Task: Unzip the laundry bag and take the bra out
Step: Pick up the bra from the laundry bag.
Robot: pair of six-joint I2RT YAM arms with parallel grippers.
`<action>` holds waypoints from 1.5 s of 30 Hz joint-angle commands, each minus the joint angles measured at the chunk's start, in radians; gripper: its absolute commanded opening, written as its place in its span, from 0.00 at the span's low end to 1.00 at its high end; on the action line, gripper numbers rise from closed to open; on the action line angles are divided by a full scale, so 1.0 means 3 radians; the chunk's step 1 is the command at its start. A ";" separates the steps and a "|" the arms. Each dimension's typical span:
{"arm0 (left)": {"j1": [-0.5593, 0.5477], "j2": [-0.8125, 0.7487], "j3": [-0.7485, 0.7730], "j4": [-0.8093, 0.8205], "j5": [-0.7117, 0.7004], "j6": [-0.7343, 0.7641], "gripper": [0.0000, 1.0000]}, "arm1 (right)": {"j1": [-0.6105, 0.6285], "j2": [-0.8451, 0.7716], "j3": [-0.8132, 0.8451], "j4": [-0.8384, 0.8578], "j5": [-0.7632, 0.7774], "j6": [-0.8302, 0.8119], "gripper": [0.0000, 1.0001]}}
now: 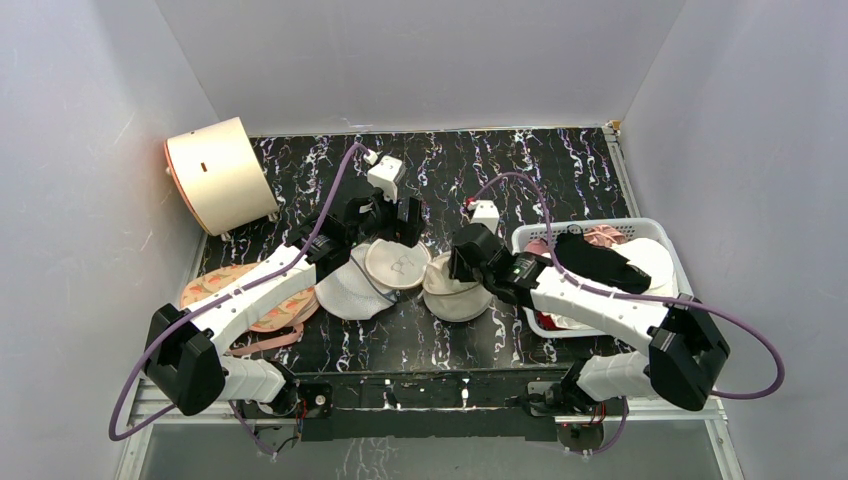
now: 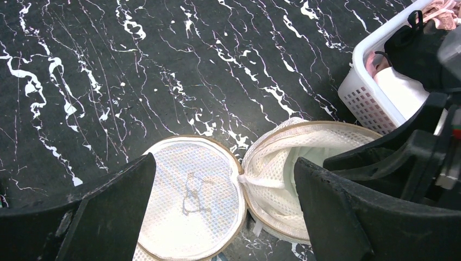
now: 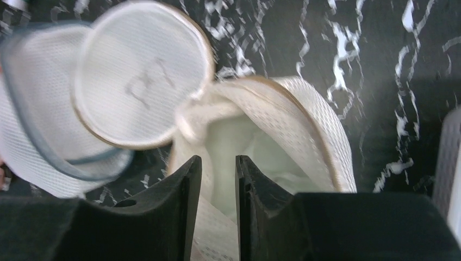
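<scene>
Bag [image 2: 272,163] lies unzipped and open. Left gripper [image 2: 223,174] hangs over it, jaws wide apart; right gripper [image 3: 218,168] sits at the opening, jaws narrowly apart.

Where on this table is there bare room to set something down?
Bare marble runs along the far edge, from the cream drum to behind the white basket. A strip lies along the near edge, before the laundry bag. The middle is crowded: that bag, the white dome bag, left tool and right tool.
</scene>
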 commanded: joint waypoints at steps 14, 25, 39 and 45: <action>-0.0007 -0.0041 0.0058 0.0001 0.0087 -0.0026 0.98 | 0.0016 -0.0092 -0.0548 -0.0181 0.0387 0.0409 0.41; -0.0008 -0.0036 0.0066 -0.0008 0.0074 -0.0026 0.99 | 0.0015 0.0199 -0.0400 -0.0126 0.0863 0.1087 0.46; -0.0006 -0.0026 0.0076 -0.0019 0.0040 -0.0005 0.98 | 0.0104 0.0545 0.0091 -0.0365 0.0933 0.0819 0.00; -0.0007 -0.0028 0.0075 -0.0016 0.0056 -0.0005 0.98 | 0.0170 0.0084 -0.0193 0.0279 0.0147 0.0545 0.00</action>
